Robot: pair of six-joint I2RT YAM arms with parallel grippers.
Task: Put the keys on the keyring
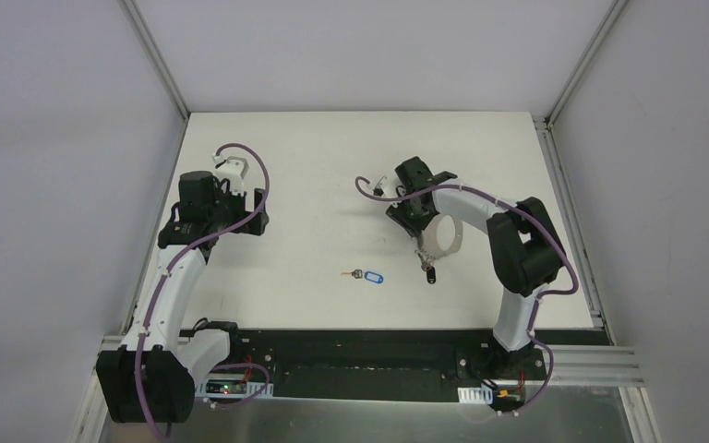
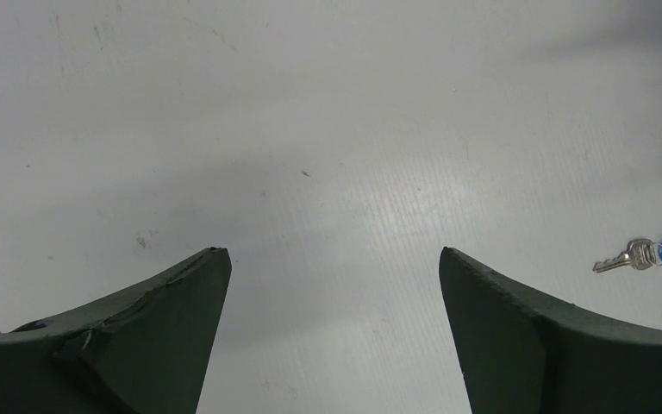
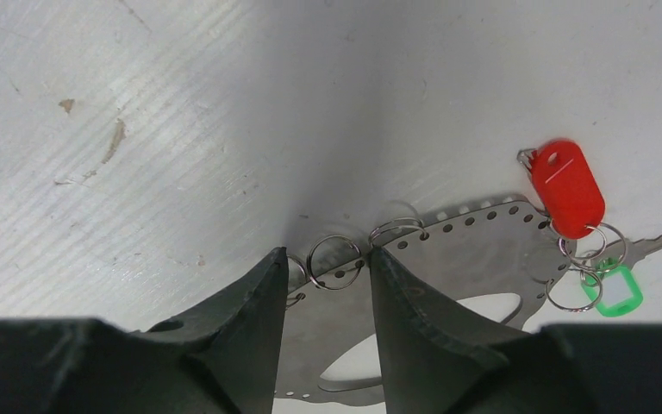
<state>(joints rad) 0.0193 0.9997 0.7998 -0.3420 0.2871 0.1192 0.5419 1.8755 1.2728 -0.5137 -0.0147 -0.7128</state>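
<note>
Left gripper (image 2: pixel 332 254): jaws wide apart, hovering over counter (image 2: pixel 310 129). Key (image 1: pixel 367 276) with blue tag: lying loose on counter, centre, well apart from both grippers. Right gripper (image 3: pixel 327 259): jaws partly apart astride rim of keyring (image 3: pixel 474 241); whether clamped, cannot tell. Red tag (image 3: pixel 567 185) and green tag (image 3: pixel 616 289) hang on keyring.

Your keyring (image 3: pixel 474 246) is flat, matt grey metal; its small rings (image 3: pixel 396 228) are shiny wire. The red tag (image 3: pixel 567 188) is glossy plastic, the green tag (image 3: pixel 618 290) see-through plastic. Your tabletop (image 3: pixel 181 129) is matt white, faintly ribbed, scuffed. The right tool (image 3: pixel 327 254) has matt black, rough-edged fingers (image 3: pixel 414 328).
</note>
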